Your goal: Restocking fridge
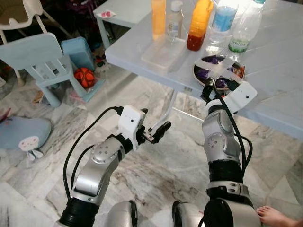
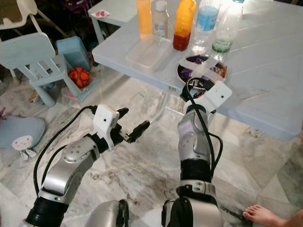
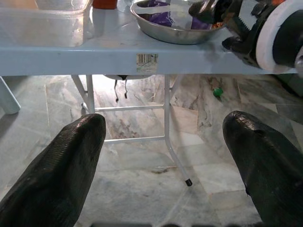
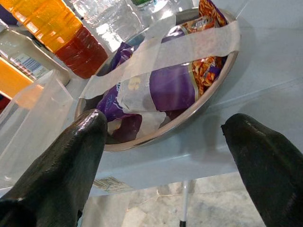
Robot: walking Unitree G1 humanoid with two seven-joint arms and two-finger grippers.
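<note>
Snack packets half hidden under tape

Fingers spread in front of table edge (steel bowl on top).

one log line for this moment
right tool: open, at taped metal bowl on table edge | left tool: open, in front of table edge | nothing held

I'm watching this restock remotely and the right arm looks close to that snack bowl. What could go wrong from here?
1. The right gripper, fingers open, faces the metal bowl near the table edge; a push might slide it or tip it off.
2. Tape strips cross the snack packets, so pulling a packet could drag the bowl.
3. Bottles stand right behind it and could topple.
</note>
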